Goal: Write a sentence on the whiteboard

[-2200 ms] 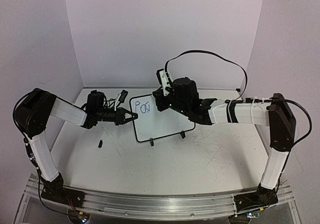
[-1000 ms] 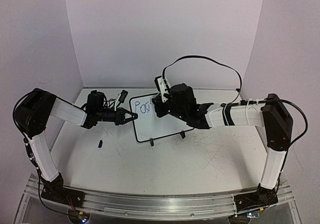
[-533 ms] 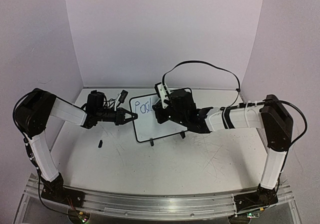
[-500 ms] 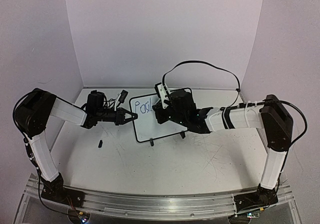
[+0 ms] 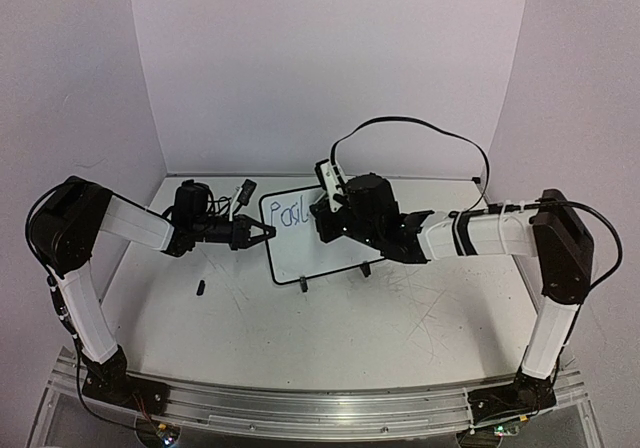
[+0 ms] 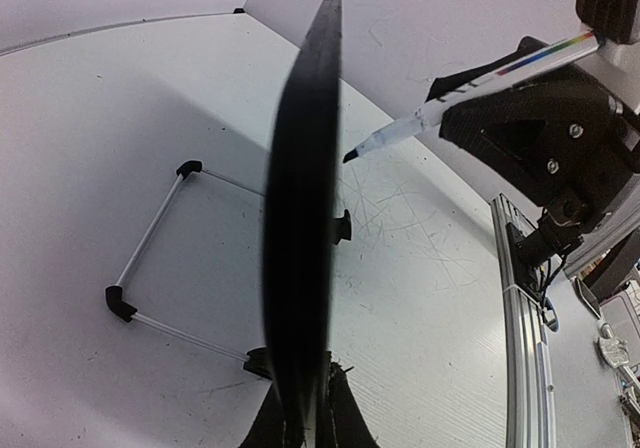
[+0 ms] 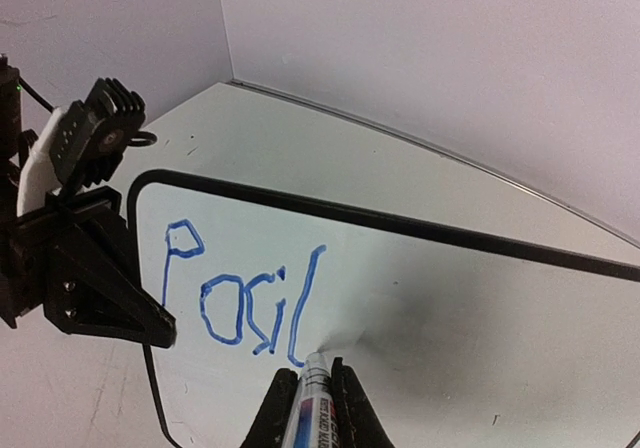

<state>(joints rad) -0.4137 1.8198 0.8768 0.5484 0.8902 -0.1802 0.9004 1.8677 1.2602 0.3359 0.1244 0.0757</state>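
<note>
The whiteboard [image 5: 312,256] stands tilted on its black feet at the table's middle. My left gripper [image 5: 265,234] is shut on its left edge. In the left wrist view the board is edge-on [image 6: 305,218], pinched between my left gripper [image 6: 305,420] jaws. My right gripper [image 5: 322,220] is shut on a marker [image 7: 316,403], whose tip rests on the board [image 7: 470,298] at the foot of a long stroke. The sentence [image 7: 240,293] is blue letters reading roughly "Posil", top left of the board [image 5: 292,213]. The marker [image 6: 450,103] also shows beside the board's face.
A small black cap-like piece [image 5: 200,288] lies on the table front left of the board. A black cable [image 5: 420,128] loops above the right arm. The board's wire stand [image 6: 150,238] reaches out behind it. Walls close the back and sides.
A long blue stroke has been added after "Posi". My right gripper with the marker has come down to the stroke's foot and shifted slightly right. The left arm and board have stayed put.
</note>
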